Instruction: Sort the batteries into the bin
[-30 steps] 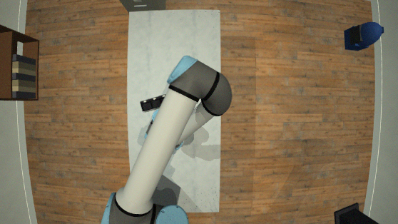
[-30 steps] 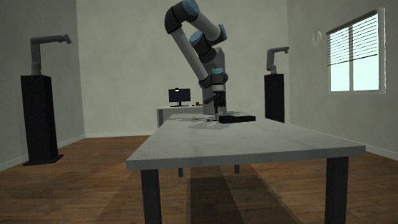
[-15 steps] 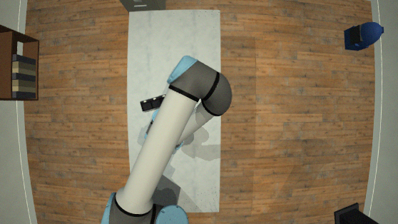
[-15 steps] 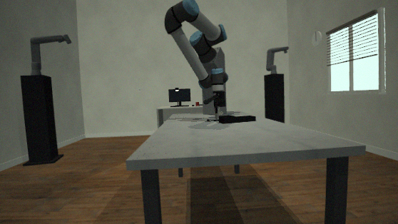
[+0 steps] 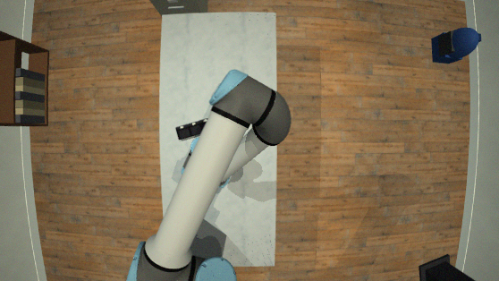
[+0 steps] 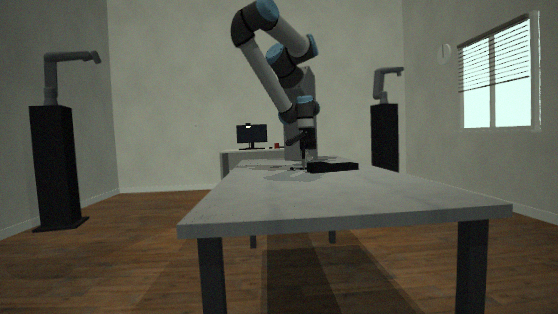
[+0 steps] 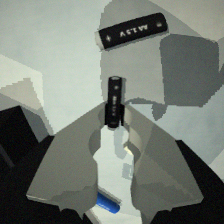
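Observation:
In the wrist view my gripper (image 7: 113, 105) is shut on a thin black battery (image 7: 114, 101), pinched at its near end between the two grey fingers, low over the table. A larger black battery (image 7: 131, 31) with white lettering lies on the table beyond it. A blue battery (image 7: 107, 203) lies under the fingers at the bottom of the view. In the exterior view the gripper (image 6: 303, 162) hangs low over the far part of the table, next to the black bins (image 6: 332, 166). In the top view the arm hides the gripper; a black bin (image 5: 191, 130) shows beside the arm.
The long grey table (image 6: 320, 200) runs toward the camera. Black pedestals stand on the floor at the left (image 6: 54, 165) and the right (image 6: 384, 135). A small desk with a monitor (image 6: 251, 135) stands behind the table.

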